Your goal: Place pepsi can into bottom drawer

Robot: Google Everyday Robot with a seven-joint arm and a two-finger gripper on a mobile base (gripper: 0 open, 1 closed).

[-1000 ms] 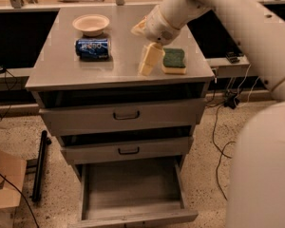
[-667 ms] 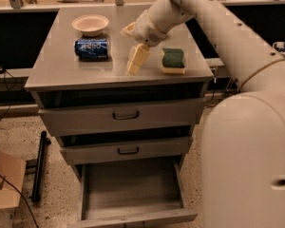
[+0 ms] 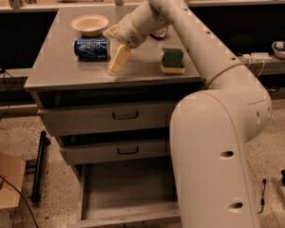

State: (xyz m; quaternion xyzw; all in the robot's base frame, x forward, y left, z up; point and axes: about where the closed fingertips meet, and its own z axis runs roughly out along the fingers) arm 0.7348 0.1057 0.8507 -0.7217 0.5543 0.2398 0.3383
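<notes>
The pepsi can (image 3: 91, 49) lies on its side on the cabinet top (image 3: 66, 72), left of centre, in front of a bowl. My gripper (image 3: 114, 46) hangs just to the right of the can, a small gap away, just above the top. It is open and holds nothing; one cream finger (image 3: 118, 60) points down at the top. The bottom drawer (image 3: 128, 189) is pulled out below, its grey floor bare, partly hidden on the right by my body.
A cream bowl (image 3: 90, 23) stands behind the can. A green and yellow sponge (image 3: 172, 61) lies to the right. The two upper drawers (image 3: 125, 115) with black handles are shut. A cardboard box (image 3: 4, 179) and a black bar (image 3: 38, 165) lie on the floor at left.
My gripper has moved left across the cabinet top, from beside the sponge to just right of the pepsi can. The can, bowl and sponge have not moved.
</notes>
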